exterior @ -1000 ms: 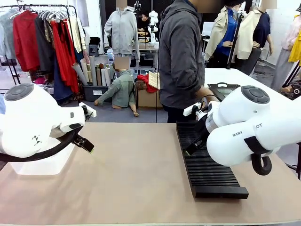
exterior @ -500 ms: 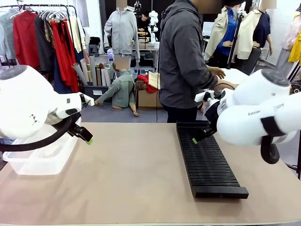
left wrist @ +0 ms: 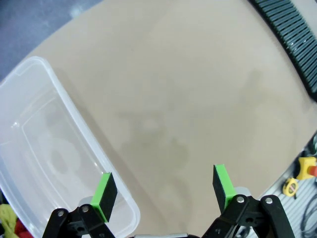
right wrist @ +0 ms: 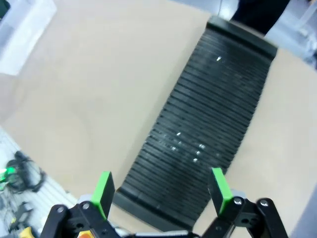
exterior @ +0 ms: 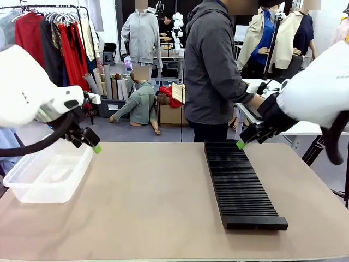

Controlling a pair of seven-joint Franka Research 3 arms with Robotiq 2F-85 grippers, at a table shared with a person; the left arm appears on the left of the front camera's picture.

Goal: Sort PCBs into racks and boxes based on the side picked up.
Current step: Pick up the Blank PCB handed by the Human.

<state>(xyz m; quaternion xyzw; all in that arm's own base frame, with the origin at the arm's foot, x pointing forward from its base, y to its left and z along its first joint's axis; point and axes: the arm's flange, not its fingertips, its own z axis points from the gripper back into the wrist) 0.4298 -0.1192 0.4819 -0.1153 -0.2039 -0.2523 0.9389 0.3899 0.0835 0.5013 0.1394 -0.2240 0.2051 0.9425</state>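
The long black slotted rack (exterior: 238,183) lies on the table right of centre, with no boards in its slots; it runs lengthwise in the right wrist view (right wrist: 203,126) and its end shows at the left wrist view's top right (left wrist: 292,34). The clear plastic tub (exterior: 46,174) sits at the table's left edge, holding nothing (left wrist: 44,158). My left gripper (exterior: 90,143) hangs open above the tub's right side (left wrist: 163,191). My right gripper (exterior: 244,141) hovers open above the rack's near end. No PCB is in view.
A person in a dark grey jacket (exterior: 212,71) stands at the table's far side, turned toward a white table (exterior: 283,93) behind on the right. The tan tabletop (exterior: 152,196) lies bare between tub and rack.
Both arms have risen and pulled outward: the left toward the left, uncovering the tub, the right toward the right, still above the rack. The person is still turned to the right.
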